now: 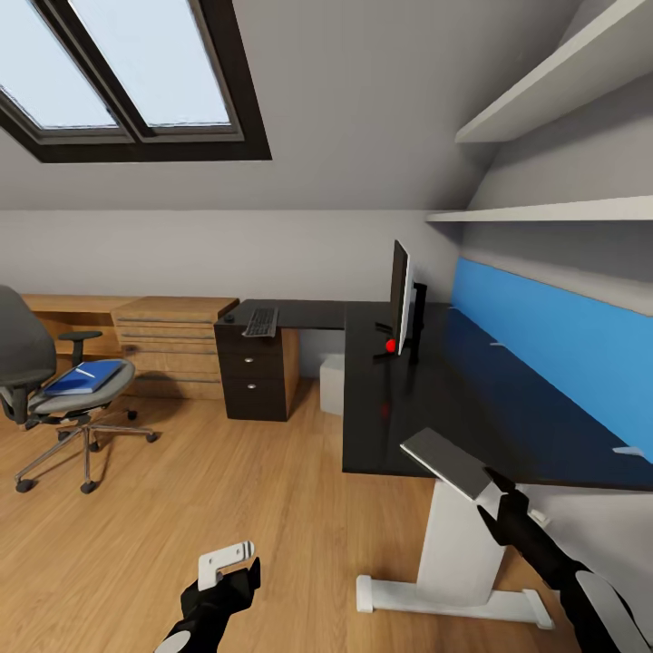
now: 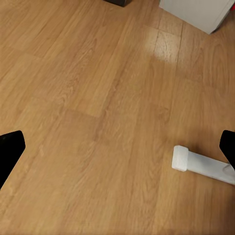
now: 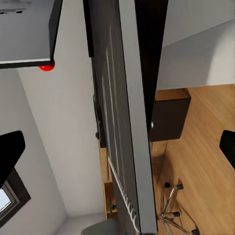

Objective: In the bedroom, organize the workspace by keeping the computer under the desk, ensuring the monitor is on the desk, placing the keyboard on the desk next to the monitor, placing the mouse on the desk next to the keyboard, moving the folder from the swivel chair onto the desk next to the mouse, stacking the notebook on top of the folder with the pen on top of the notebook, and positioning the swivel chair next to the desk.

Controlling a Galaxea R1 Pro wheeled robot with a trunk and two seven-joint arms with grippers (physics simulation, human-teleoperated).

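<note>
**Bedroom workspace: items and positions**

- Worktop [image 1: 472,399]: L-shaped, black, with a blue back panel and a white leg. It fills the right of the head view.
- Monitor [image 1: 400,295]: upright on the worktop and seen edge-on. A red dot [image 1: 391,345] sits at its foot.
- Keyboard [image 1: 261,321]: flat on the far wing of the worktop, above the black drawers [image 1: 255,372].
- Mouse [image 1: 229,318]: just beside the keyboard, on the side away from the monitor.
- Computer [image 1: 332,383]: light-grey box on the floor under the worktop, in the corner next to the drawers.
- Chair [image 1: 54,390]: on the wood floor, well apart from the worktop.
- Folder [image 1: 83,377]: blue, lying on the chair seat.
- Pen [image 1: 83,371]: thin white stick lying on the folder.
- Notebook [image 1: 449,461]: grey, tilted, at the tip of the right pincer [image 1: 490,499] over the worktop's near edge. In the right wrist view it [image 3: 125,122] runs edge-on between the black fingertips [image 3: 10,152], which sit wide on either side. I cannot tell whether they grasp it.
- Left pincer [image 1: 231,564]: low over the floor, released. Its fingertips [image 2: 11,147] are spread with bare boards between them.
</note>
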